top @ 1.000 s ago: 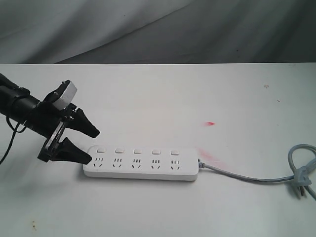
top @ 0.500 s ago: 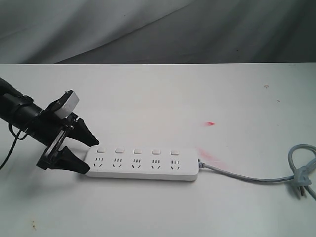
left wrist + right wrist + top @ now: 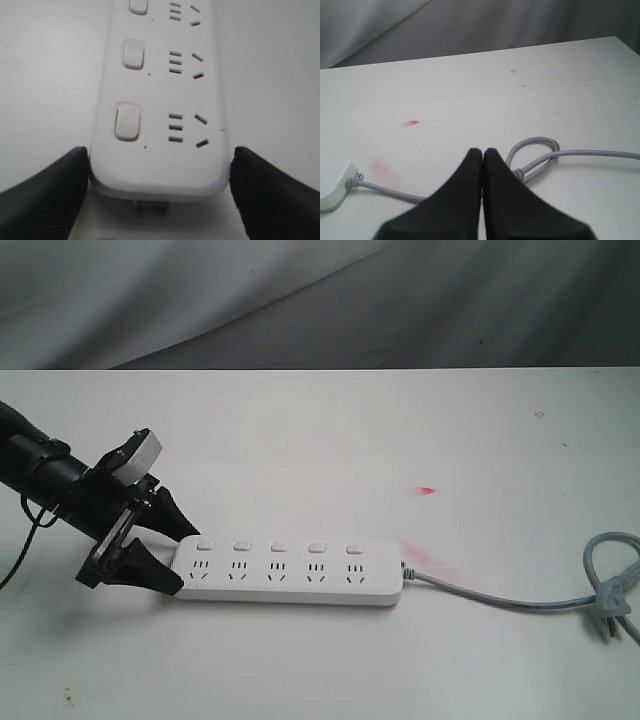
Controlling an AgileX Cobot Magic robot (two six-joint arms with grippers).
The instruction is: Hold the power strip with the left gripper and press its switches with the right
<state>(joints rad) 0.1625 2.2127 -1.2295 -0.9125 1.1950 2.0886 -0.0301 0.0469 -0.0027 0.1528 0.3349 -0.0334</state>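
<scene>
The white power strip [image 3: 290, 575] lies flat on the white table [image 3: 330, 440], with its five square switches [image 3: 278, 546] in a row along the far edge. My left gripper [image 3: 187, 558] is open and straddles the strip's left end. Its black fingertips [image 3: 75, 165] sit tight against both sides of the strip [image 3: 160, 100], and I see no squeeze. Three switches [image 3: 127, 121] lie just ahead of it. My right gripper [image 3: 482, 150] is shut on nothing and hangs over the grey cable [image 3: 540, 157]. It is out of the exterior view.
The grey cable [image 3: 500, 598] runs right from the strip to a looped bundle [image 3: 612, 585] near the table's right edge. A red spot [image 3: 427, 490] and a pink smear [image 3: 420, 553] mark the table. Grey cloth [image 3: 300, 300] hangs behind.
The left gripper has moved down, from above and beside the strip's left end to either side of it. Its opening has narrowed a little. The strip has not moved.
</scene>
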